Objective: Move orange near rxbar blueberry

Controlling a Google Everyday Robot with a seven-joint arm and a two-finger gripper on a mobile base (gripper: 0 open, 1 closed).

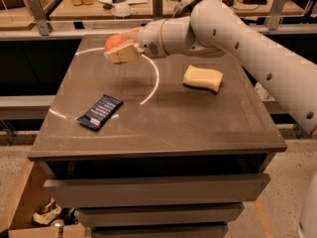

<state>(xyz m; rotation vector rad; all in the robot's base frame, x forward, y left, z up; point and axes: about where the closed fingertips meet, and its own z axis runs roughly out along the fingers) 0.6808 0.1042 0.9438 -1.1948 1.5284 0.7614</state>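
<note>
Brown table (198,128): rxbar blueberry (100,112) front-left, yellow sponge (203,78) back-right; hand (121,51) holding orange (115,41) above back-left.

Claw (120,52) back-left; tabletop (198,125) open toward rxbar (100,112)
</note>
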